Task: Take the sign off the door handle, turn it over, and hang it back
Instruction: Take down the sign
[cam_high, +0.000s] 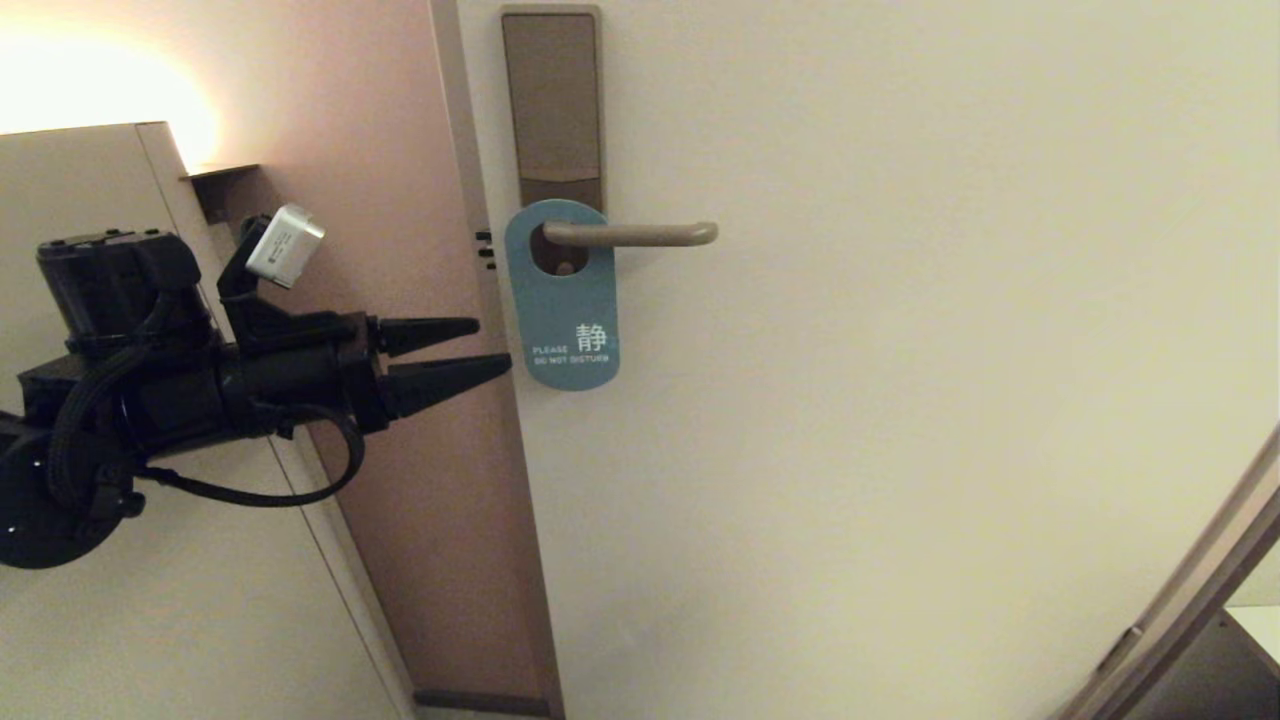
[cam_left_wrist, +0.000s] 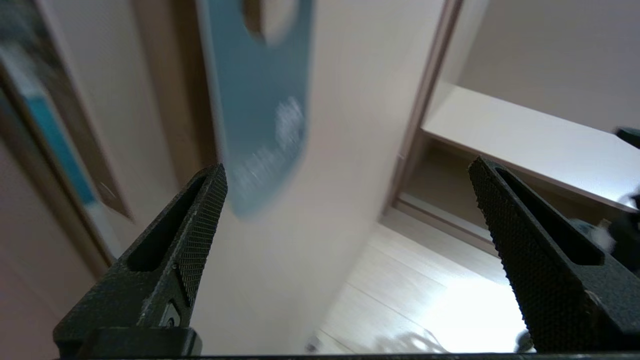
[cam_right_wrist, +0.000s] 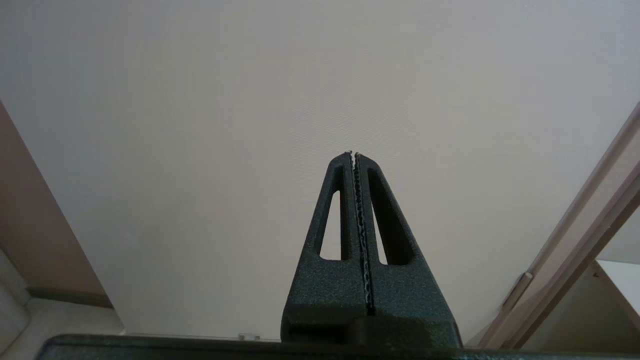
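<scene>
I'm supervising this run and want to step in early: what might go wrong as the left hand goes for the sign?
1. The sign lies flat against the door, so the open left hand, approaching from its side edge, may slide off or scrape the door.
2. Its hole loops the door handle; pulling straight outward could snag it there.

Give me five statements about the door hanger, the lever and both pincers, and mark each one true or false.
1. The sign hangs on the door handle with its teal DO NOT DISTURB side facing out. True.
2. The left pincer is clamped on the sign. False: it is open and empty, just short of the sign's lower edge.
3. The right pincer is shut and holds nothing. True.
4. The sign lies on the floor. False: the handle passes through its hole.
5. The right pincer is in the head view. False: only the left arm shows there.
</scene>
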